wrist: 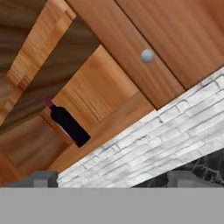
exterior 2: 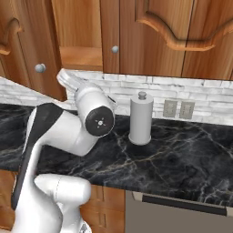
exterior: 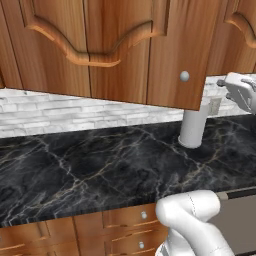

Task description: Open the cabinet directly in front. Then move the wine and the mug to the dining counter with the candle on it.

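The reddish-brown cabinet (exterior 2: 150,41) has one door (exterior: 115,50) swung out over the counter, its silver knob (exterior: 184,76) at the lower corner. The other door stays shut, with its knob (wrist: 147,55) in the hand view. Through the gap, the wine (wrist: 68,123), a dark bottle with a red neck, stands on the cabinet's bottom shelf. My gripper (wrist: 113,178) is open with nothing between its fingertips (wrist: 41,178). It hangs below and in front of the opening, right of the open door (exterior: 225,86). The mug is hidden; the dining counter and candle are out of view.
A white cylinder holder (exterior 2: 141,119) stands on the black marble counter (exterior: 100,165) backed by white brick (exterior 2: 191,88). Two wall outlets (exterior 2: 177,109) sit right of it. Drawers (exterior: 130,217) lie under the counter edge, with a grey appliance front (exterior 2: 173,214) beside them.
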{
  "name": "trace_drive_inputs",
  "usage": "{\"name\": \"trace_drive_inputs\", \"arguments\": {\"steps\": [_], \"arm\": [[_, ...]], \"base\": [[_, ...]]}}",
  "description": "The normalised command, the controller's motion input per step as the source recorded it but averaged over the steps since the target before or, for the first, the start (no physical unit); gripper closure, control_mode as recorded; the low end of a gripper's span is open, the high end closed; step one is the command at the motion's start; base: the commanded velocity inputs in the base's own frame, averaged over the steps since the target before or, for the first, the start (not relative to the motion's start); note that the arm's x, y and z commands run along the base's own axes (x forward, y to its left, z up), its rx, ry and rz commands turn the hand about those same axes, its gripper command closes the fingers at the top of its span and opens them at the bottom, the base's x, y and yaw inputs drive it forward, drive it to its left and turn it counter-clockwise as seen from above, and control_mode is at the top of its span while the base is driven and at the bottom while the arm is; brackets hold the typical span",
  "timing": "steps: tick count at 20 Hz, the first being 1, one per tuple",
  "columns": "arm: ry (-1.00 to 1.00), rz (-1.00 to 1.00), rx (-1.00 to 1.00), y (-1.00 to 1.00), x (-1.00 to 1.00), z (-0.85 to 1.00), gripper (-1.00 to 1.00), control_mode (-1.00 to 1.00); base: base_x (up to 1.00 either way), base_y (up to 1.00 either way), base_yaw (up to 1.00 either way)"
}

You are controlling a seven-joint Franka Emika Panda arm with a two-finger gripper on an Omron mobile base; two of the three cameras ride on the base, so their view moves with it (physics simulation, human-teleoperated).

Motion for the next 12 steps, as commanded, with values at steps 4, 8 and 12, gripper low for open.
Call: {"name": "trace_drive_inputs", "arguments": {"steps": [4,8,12], "arm": [[0.07,0.27,0.02,0.69,1.0,0.0,-1.0,-1.0],[0.06,0.24,0.0,0.71,0.97,0.0,-1.0,-1.0],[0.03,-0.01,0.0,0.2,0.06,-0.01,-1.0,-1.0]], "base": [[0.0,0.0,0.0],[0.0,0.0,0.0],[0.0,0.0,0.0]]}}
